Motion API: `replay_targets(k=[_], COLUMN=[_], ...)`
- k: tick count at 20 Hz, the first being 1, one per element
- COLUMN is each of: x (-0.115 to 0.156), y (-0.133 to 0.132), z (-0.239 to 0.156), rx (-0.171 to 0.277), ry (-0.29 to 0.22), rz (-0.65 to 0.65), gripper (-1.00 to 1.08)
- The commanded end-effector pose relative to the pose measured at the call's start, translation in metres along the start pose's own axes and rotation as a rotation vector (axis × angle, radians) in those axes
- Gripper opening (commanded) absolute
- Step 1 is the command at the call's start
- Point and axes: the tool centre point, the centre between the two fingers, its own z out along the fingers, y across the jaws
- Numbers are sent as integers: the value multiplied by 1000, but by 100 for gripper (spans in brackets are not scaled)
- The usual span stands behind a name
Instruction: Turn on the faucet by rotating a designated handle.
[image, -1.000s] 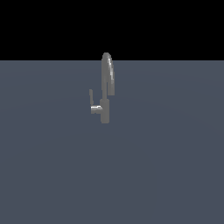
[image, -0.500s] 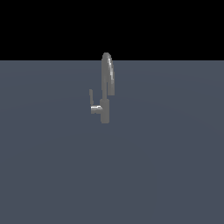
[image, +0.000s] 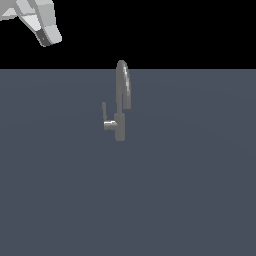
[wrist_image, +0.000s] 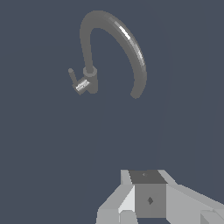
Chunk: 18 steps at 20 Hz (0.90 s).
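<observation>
The faucet is a small grey tap standing on the dark floor, with a short post and a tall arched spout. Its handle is a thin upright lever on a short stub that sticks out from the post toward the exterior view's left. In the wrist view the faucet and handle lie well ahead of my gripper. The fingertips appear as one block with no gap and hold nothing. In the exterior view my gripper hangs high at the upper left, far from the handle.
A flat grey-blue floor stretches all around the faucet, under a black background. Nothing else stands on it.
My white arm and gripper have come into the exterior view's upper left corner; earlier they were out of frame. The faucet and its handle have not moved.
</observation>
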Motion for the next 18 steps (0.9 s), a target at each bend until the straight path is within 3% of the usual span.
replay_targets(k=[1,18], x=[1,18], y=[-10,-63], z=[10,65], rx=[-8,-61], ry=[19,124], rz=[35,231], gripper=[-100,-100])
